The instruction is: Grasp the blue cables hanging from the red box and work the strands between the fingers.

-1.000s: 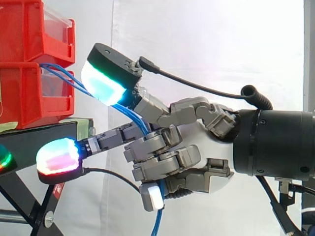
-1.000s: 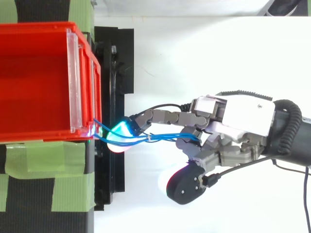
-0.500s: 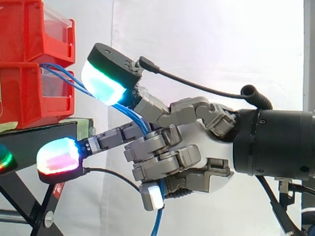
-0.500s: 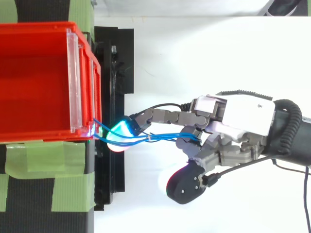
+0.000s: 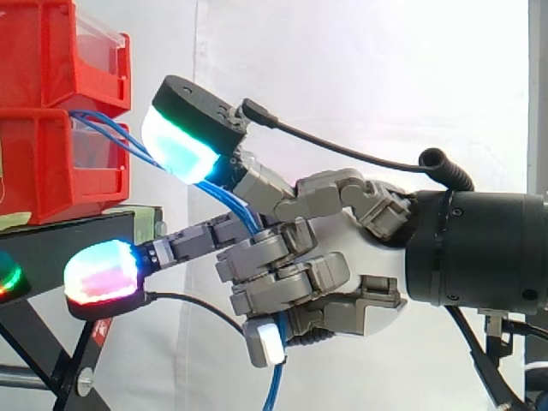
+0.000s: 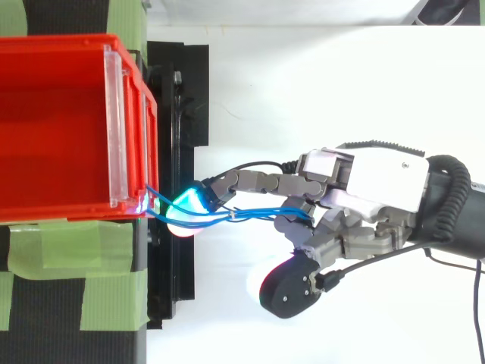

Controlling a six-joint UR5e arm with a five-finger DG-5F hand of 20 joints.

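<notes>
At the front edge of the stand (image 5: pixel 68 241), the blue cables (image 5: pixel 233 204) leave the red box (image 5: pixel 51 171) and run right into the hand (image 5: pixel 351 291), whose curled fingers enclose them. It should probably roll the strands gently and keep some slack, so the box is not tugged.

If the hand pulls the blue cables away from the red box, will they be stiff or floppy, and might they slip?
Probably floppy: the blue cables curve from the red box into the hand and dangle below it. They look thin and smooth, so they may slip between the curled fingers.
</notes>
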